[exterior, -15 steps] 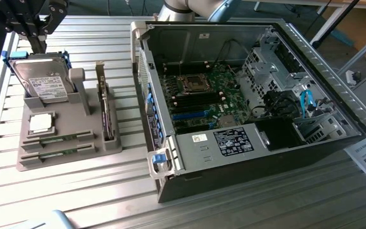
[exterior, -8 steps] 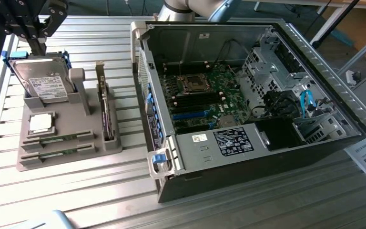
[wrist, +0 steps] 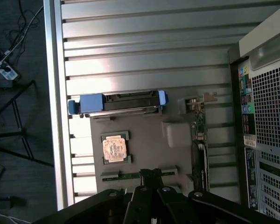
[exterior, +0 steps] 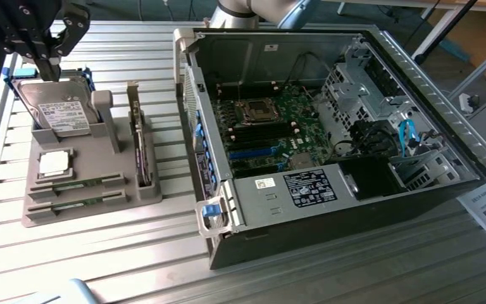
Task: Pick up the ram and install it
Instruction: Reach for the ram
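From my station I see the gripper [exterior: 49, 73] at the upper left of the exterior view, its claw pinched closed on nothing; it hangs over the top edge of the hard drive [exterior: 60, 111], which stands upright in the gray holder [exterior: 83, 212]; whether it touches the drive I cannot tell. The ram [exterior: 81, 185] sits in a slot low in that holder, at the lower left of the frame, well apart from the claw; a second ram stick [exterior: 74, 204] lies in the slot just below it; the processor [exterior: 55, 163] rests between the ram and the drive. In the wrist view the gripper's [wrist: 151, 173] closed tips overlap a green ram [wrist: 126, 176] stick in its slot. The open computer case [exterior: 412, 69] lies at the exterior view's right on the slatted table [exterior: 99, 266], its motherboard [exterior: 268, 126] exposed.
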### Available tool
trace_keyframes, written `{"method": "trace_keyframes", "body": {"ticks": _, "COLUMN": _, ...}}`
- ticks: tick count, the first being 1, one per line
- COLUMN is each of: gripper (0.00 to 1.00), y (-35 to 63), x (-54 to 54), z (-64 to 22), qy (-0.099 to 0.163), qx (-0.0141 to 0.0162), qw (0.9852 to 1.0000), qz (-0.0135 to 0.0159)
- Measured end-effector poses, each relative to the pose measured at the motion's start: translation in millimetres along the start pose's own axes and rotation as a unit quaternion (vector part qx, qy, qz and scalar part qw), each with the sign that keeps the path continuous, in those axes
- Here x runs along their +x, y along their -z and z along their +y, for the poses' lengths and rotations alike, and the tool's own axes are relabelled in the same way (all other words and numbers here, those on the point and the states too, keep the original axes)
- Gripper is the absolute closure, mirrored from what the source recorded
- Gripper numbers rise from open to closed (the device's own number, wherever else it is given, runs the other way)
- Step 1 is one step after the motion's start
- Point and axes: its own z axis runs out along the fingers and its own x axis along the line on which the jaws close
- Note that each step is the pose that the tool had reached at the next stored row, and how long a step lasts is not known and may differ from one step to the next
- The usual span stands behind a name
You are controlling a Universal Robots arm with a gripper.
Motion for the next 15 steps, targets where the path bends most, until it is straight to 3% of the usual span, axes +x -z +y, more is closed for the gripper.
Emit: {"method": "trace_keyframes", "body": {"ticks": 15, "gripper": 0.90, "y": 0.3, "x": -0.6, "z": -7.5, "qy": 0.000, "qx": 0.0005, "qw": 1.0000, "qz": 0.0002}}
